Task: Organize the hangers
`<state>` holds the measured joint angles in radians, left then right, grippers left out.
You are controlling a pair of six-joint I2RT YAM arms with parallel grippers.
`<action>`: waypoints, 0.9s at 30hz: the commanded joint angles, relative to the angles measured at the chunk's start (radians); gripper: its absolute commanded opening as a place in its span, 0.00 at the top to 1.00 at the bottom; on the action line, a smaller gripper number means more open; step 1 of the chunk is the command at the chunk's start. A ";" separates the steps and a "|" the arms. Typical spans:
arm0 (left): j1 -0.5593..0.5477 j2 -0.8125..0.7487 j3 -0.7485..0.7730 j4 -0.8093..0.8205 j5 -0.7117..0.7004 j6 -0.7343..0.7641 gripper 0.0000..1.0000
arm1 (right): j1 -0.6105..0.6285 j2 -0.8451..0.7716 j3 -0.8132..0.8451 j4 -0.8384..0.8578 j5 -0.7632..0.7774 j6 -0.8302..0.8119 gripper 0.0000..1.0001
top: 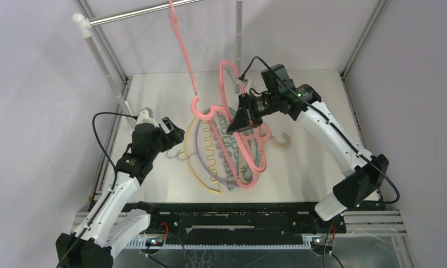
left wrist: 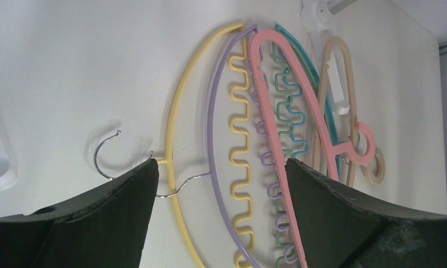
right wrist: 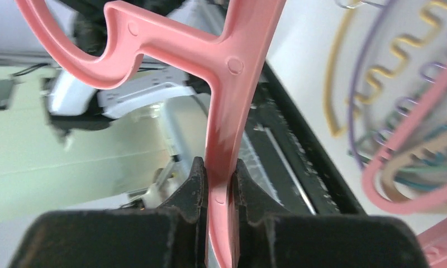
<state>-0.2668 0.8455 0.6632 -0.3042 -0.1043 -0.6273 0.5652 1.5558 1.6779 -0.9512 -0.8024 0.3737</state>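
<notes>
My right gripper (top: 242, 118) (right wrist: 218, 167) is shut on a pink hanger (top: 226, 75) (right wrist: 227, 106), just below its hook (top: 200, 110), and holds it tilted up above the pile. Another pink hanger (top: 182, 50) hangs from the silver rail (top: 137, 12). On the table lies a pile of hangers: yellow (left wrist: 174, 128), lavender (left wrist: 213, 111), pink (left wrist: 283, 95), teal (left wrist: 305, 61), green (left wrist: 283, 84) and tan (left wrist: 344, 61). My left gripper (top: 174, 134) (left wrist: 221, 164) hovers open over the pile's left side, with the yellow and lavender bars showing between its fingers and nothing touched.
White rack posts stand at the back left (top: 98, 56) and back middle (top: 238, 33). A white foot of the rack (left wrist: 316, 17) sits by the pile's far end. Black rails (top: 238, 215) run along the table's near edge.
</notes>
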 commanded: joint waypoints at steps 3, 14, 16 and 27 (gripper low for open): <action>0.005 -0.050 0.045 -0.016 -0.023 0.030 0.11 | -0.090 -0.067 -0.010 0.323 -0.374 0.231 1.00; 0.007 -0.108 0.001 -0.016 -0.037 0.023 0.11 | -0.152 0.090 -0.030 1.414 -0.429 1.046 1.00; 0.005 -0.114 0.001 -0.019 -0.035 0.020 0.11 | -0.144 0.183 0.083 1.468 -0.404 1.111 1.00; 0.007 -0.168 0.002 -0.082 -0.058 0.035 0.11 | -0.119 0.710 0.805 1.487 -0.239 1.322 1.00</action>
<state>-0.2661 0.6998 0.6640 -0.3710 -0.1375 -0.6189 0.4412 2.2028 2.3455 0.4282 -1.1484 1.5658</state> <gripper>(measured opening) 0.888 0.139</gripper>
